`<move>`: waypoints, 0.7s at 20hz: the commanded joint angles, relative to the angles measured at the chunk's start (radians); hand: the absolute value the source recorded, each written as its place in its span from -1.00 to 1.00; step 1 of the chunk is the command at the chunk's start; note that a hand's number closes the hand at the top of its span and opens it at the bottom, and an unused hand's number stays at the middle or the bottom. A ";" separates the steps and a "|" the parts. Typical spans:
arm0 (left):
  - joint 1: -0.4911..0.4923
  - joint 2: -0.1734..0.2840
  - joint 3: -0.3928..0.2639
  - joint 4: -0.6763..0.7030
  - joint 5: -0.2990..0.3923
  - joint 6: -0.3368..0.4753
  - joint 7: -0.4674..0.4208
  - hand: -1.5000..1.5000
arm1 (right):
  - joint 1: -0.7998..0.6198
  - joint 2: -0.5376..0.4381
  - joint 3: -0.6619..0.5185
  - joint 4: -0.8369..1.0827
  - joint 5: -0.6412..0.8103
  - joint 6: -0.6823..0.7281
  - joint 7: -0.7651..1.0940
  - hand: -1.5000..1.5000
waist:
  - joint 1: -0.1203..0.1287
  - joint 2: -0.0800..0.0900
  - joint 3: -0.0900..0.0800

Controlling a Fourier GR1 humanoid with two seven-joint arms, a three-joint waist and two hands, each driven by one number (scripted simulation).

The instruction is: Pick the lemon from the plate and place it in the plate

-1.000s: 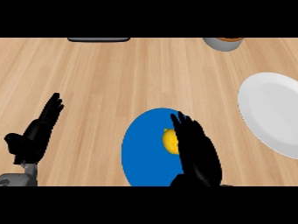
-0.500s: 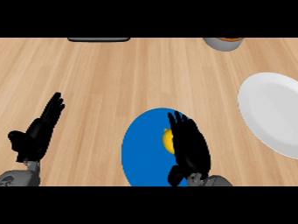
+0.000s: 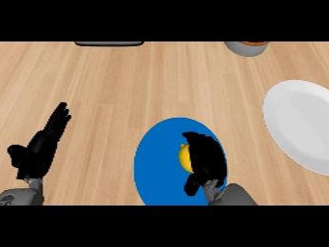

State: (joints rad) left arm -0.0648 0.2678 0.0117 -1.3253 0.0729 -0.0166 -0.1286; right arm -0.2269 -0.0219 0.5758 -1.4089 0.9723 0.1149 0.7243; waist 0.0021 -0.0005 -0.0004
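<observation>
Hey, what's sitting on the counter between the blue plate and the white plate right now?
Nothing: in the head view, only bare wooden counter separates the blue plate from the white plate.

Blue round plate (image 3: 159, 169) sits on the light wooden counter (image 3: 159, 82) at the near edge, centre. Yellow lemon (image 3: 185, 157) lies on it, right of its middle, with the black right hand (image 3: 206, 161) over the lemon's right side. White round plate (image 3: 309, 128) is to the right, apart from the first plate. Black left hand (image 3: 42, 147) is at the near left, fingers up. At the far edge: dark flat tray (image 3: 110, 43) left of centre, grey bowl (image 3: 247, 47) to the right
</observation>
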 commanded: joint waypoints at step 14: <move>0.048 -0.013 0.075 -0.015 -0.005 0.020 0.001 0.00 | 0.201 -0.479 -0.442 0.059 -0.215 -0.089 -0.441 1.00 | -0.134 -0.004 0.010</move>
State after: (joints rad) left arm -0.0382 0.2563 0.0672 -1.3392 0.0652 -0.0170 -0.1220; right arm -0.1017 -0.3231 0.3005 -1.3809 0.8322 0.0433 0.3707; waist -0.0699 -0.0092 0.0041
